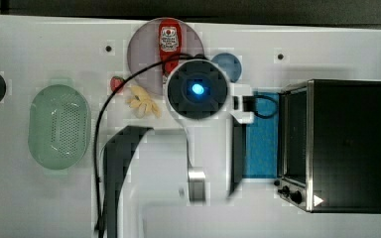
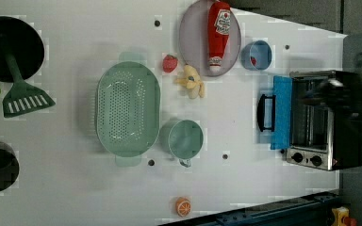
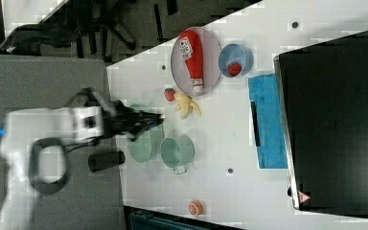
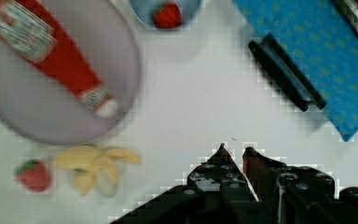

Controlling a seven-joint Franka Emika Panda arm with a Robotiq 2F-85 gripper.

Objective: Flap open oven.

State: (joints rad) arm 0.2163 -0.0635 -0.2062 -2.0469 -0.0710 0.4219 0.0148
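The oven stands at the top view's right, black with a silver front frame and knobs at one corner. Its blue-tinted door lies flapped down flat on the table, with the black bar handle at its outer edge. The left view shows the oven with the door down and the cavity exposed. In the wrist view my gripper hovers over bare table, apart from the door and its handle. The fingers stand narrowly open with nothing between them.
A grey plate holds a ketchup bottle; beside it is a blue bowl with a strawberry. A banana, a loose strawberry, a green colander, a green cup and an orange lie further off.
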